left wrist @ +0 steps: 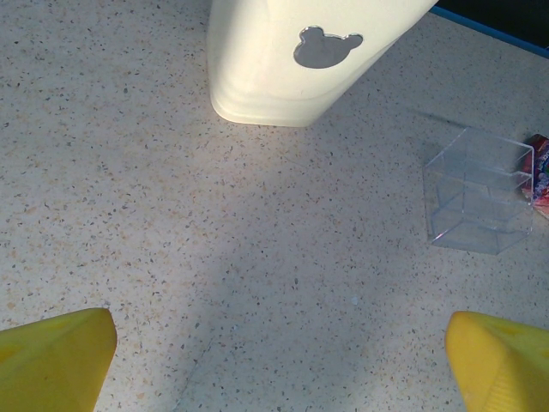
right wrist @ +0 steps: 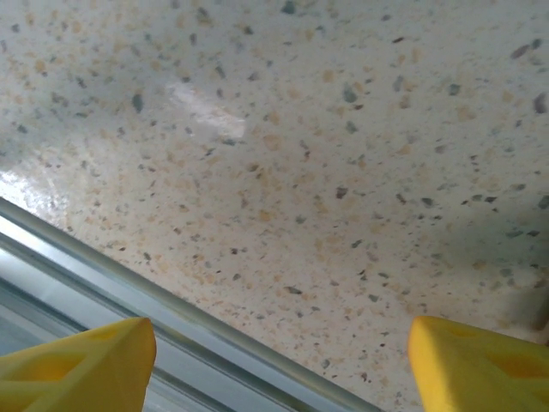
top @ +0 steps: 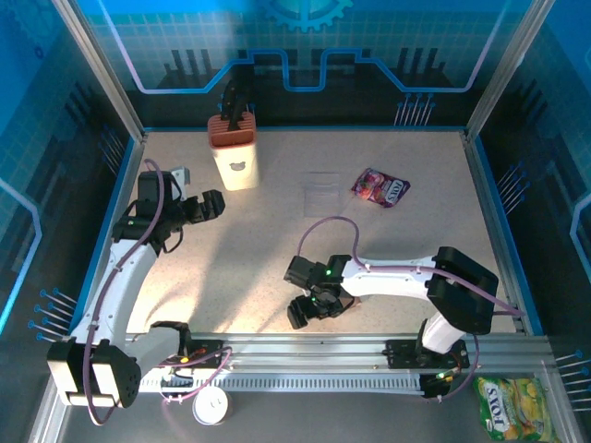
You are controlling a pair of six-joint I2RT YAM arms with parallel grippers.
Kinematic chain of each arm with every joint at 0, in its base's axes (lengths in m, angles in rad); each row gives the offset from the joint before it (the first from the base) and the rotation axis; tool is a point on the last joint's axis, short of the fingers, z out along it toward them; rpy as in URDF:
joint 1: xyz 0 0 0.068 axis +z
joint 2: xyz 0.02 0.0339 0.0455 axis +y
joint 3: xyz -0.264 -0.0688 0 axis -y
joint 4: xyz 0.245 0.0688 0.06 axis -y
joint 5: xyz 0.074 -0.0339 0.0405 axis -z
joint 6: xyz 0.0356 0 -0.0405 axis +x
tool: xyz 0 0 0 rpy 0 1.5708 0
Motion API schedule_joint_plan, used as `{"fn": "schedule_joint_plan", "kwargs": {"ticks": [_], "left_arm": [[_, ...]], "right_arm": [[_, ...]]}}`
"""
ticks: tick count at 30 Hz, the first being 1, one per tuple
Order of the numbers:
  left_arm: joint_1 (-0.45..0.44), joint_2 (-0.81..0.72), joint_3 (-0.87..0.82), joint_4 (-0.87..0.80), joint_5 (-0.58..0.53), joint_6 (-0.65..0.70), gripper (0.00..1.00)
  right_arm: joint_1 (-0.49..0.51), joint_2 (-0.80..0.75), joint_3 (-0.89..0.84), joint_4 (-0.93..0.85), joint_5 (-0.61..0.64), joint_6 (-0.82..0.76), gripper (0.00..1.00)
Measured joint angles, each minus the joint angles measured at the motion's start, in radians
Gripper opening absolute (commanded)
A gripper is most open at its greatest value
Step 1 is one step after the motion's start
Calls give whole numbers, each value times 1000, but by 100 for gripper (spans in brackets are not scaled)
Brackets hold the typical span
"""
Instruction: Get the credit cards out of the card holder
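Card holder and credit cards: the clear partitioned box looks like the holder, but I cannot tell from these views where the cards lie, so I cannot tell how they look either.

A cream container [top: 238,164] with a brown top [top: 231,131] stands on the speckled tabletop [top: 277,249], with dark items [top: 231,100] standing up from it. A clear plastic box [top: 323,192] lies to the right of the container, and a purple snack packet [top: 380,187] lies further right.

The left gripper [left wrist: 279,365] is spread wide and grasps nothing. Its yellow fingers [left wrist: 56,360] sit at the lower corners of its wrist view. In the top view it is just in front of the container, to its left.

The right gripper [right wrist: 283,365] is well in front of the container and to its right, near the metal rail [right wrist: 129,283] at the tabletop's near edge. It is released, with bare tabletop between its fingers [right wrist: 77,360].

The left wrist view shows a bear-head cut-out [left wrist: 326,47] in the container's wall and the clear box's inner partitions. The partitions are hard to make out from above. The brown top can be seen from above, whereas the wrist view cuts it off.

The snack packet carries a white label too small to read. A yellow-green packet [top: 515,406] lies beyond the rail, far right of the container. Its large letters cannot be read with certainty.
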State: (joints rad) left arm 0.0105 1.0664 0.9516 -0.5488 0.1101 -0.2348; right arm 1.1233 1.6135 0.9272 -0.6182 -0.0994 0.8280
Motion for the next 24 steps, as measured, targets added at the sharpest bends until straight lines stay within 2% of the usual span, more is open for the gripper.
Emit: {"fn": "schedule_joint_plan", "kwargs": {"ticks": [4,12,15,24], "left_arm": [[0,0,0,0,0,0,99],[1,20,0,0,0,0,99],[3,21,0,0,0,0,99],[31,21,1,-2,-12,1,99]], "right_arm": [[-35,0,-19,-3,6,14,87],[-145,-36,-56,-48,40,6,90],[-208,-52,-73,-72,51,-14,100],[-419,-58,-66,-82,52,-101,100]]}}
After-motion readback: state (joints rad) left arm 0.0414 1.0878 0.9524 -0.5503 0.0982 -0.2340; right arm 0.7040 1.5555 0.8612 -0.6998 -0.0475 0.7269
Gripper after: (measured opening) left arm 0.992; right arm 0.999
